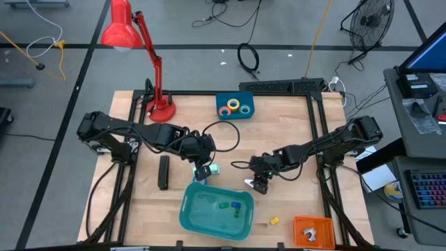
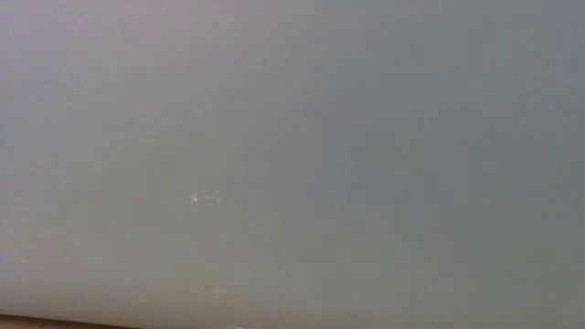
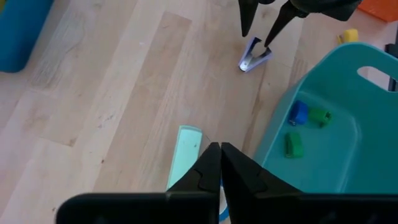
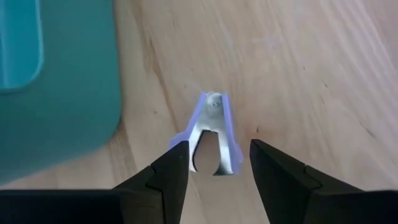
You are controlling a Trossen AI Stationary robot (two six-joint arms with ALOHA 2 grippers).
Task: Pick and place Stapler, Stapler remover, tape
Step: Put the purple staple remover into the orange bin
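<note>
The desk point(image 1: 279, 132) is carrying a teal tub point(image 1: 209, 216); the black stapler point(image 1: 163, 171) is lying left of it; the tape rolls point(image 1: 235, 106) are sitting in a blue tray; the left gripper point(image 3: 220, 148), jaws closed, is hovering over a mint-green block point(image 3: 185, 152); the right gripper point(image 4: 217, 163), jaws open, is straddling the staple remover point(image 4: 211, 134) beside the tub.

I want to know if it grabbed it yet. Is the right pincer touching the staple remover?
Apart. In the right wrist view the open right pincer straddles the staple remover, with gaps visible beside both fingers.
</note>
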